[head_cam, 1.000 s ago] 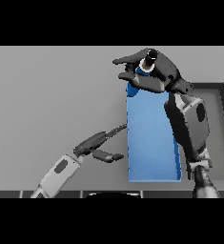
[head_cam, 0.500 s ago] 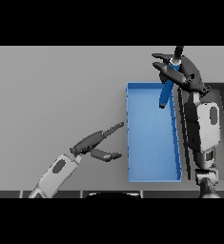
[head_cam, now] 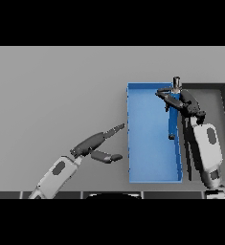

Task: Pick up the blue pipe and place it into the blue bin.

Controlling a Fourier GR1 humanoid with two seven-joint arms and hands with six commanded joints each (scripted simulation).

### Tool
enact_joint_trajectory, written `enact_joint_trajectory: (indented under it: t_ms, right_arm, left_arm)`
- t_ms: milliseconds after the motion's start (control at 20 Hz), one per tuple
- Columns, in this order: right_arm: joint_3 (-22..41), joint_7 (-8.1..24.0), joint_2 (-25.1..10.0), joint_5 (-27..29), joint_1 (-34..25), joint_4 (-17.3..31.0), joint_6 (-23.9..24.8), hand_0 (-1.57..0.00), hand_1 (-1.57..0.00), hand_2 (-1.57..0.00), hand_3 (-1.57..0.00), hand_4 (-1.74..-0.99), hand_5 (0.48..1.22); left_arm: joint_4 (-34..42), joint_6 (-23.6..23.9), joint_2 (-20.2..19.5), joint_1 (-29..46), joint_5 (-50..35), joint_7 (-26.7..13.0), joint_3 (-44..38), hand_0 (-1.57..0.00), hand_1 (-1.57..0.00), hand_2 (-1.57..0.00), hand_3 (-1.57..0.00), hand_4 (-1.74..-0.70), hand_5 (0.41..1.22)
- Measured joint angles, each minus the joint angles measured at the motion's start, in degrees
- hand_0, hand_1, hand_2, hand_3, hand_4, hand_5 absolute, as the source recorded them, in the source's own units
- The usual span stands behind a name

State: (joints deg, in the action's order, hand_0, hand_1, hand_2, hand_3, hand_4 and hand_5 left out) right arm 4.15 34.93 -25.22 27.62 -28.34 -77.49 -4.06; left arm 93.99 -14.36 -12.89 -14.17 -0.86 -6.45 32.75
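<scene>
The blue bin (head_cam: pixel 152 175) stands right of the table's middle. My right hand (head_cam: pixel 180 101) hangs over the bin's back right corner, its fingers curled round the blue pipe (head_cam: pixel 172 123). The pipe is held nearly level, front to back, over the bin along the right wall. Its dark near end points towards me, and I cannot tell whether it touches the floor. A grey end piece shows beyond the hand. My left hand (head_cam: pixel 95 142) lies open on the table just left of the bin, fingers straight and pointing at the bin's left wall.
A dark tray (head_cam: pixel 223 94) with raised walls lies directly right of the blue bin, partly hidden by my right forearm. Grey tabletop stretches to the left and back.
The right hand has carried the pipe rightwards across the bin's back end and then lowered it, so the pipe now runs front to back along the right wall. The left hand has stayed in place.
</scene>
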Motion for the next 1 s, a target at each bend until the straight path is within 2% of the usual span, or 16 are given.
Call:
enact_joint_trajectory:
  t_ms: [50,150,200,300,400,450,500,550,650,700,850,1000]
  right_arm:
    - [2.2,0.0,-0.6,0.0,1.0,0.1,0.9,-1.57,-1.57,-1.57,-0.69,-1.653,1.205]
    - [8.2,0.0,-4.7,3.2,1.6,0.9,4.8,-1.57,-1.57,-1.57,-1.01,-1.583,1.199]
    - [11.9,0.0,-6.8,6.4,1.6,2.2,7.2,-1.46,-1.38,-1.33,-0.81,-1.534,1.190]
    - [18.5,0.0,-10.5,15.1,0.6,4.4,10.8,-0.94,-0.88,-0.85,-0.52,-1.404,1.159]
    - [25.6,0.0,-13.9,23.4,-2.1,5.2,14.4,-0.60,-0.57,-0.55,-0.33,-1.302,1.182]
    - [28.1,0.0,-14.8,25.5,-3.2,4.8,15.6,-0.48,-0.45,-0.44,-0.26,-1.264,1.139]
    - [29.9,0.0,-16.6,26.0,-4.3,4.0,13.9,-0.38,-0.36,-0.35,-0.21,-1.234,1.091]
    - [30.9,-2.3,-17.3,24.7,-4.3,3.4,12.0,-0.31,-0.29,-0.28,-0.17,-1.215,1.044]
    - [34.1,-1.8,-19.2,21.2,-6.1,2.0,10.5,-0.20,-0.18,-0.18,-0.11,-1.199,0.967]
    - [34.7,-0.4,-19.7,20.7,-6.2,1.7,10.1,-0.16,-0.15,-0.14,-0.09,-1.196,0.933]
    - [35.7,-0.4,-20.4,19.3,-6.1,1.2,9.2,-0.10,-0.08,-0.07,-0.04,-1.188,0.861]
    - [36.1,-0.4,-20.0,18.4,-6.0,1.3,10.5,-0.05,-0.04,-0.04,-0.02,-1.182,0.807]
  left_arm:
    - [-0.9,0.3,0.7,-0.2,0.4,-0.9,0.2,0.00,0.00,0.00,0.00,-0.83,0.475]
    - [-0.7,0.4,0.6,-0.4,0.7,-0.7,0.3,0.00,0.00,0.00,0.00,-0.83,0.474]
    - [-0.8,0.6,1.0,-0.1,0.8,-1.1,0.6,0.00,0.00,0.00,0.00,-0.83,0.474]
    - [-0.7,0.4,0.6,0.1,0.7,-0.5,0.5,0.00,0.00,0.00,0.00,-0.83,0.476]
    - [-0.9,0.4,0.7,-0.5,0.7,-0.7,0.3,0.00,0.00,0.00,0.00,-0.83,0.476]
    - [-0.7,0.3,0.3,0.4,1.0,0.1,0.6,0.00,0.00,0.00,0.00,-0.83,0.477]
    - [-0.9,0.6,1.0,-0.5,0.9,-1.3,0.5,0.00,0.00,0.00,0.00,-0.83,0.477]
    - [-1.0,0.8,1.3,-0.1,1.2,-0.7,0.9,0.00,0.00,0.00,0.00,-0.83,0.477]
    - [-0.9,0.6,1.0,-0.2,0.9,-0.7,0.6,0.00,0.00,0.00,0.00,-0.83,0.475]
    - [-0.4,0.7,1.0,0.1,0.8,-0.3,0.8,0.00,0.00,0.00,0.00,-0.83,0.473]
    - [-0.2,0.5,0.2,0.7,0.9,0.6,0.6,0.00,0.00,0.00,0.00,-0.83,0.471]
    - [0.3,0.9,0.5,0.0,0.6,-1.1,0.4,0.00,0.00,0.00,0.00,-0.83,0.471]
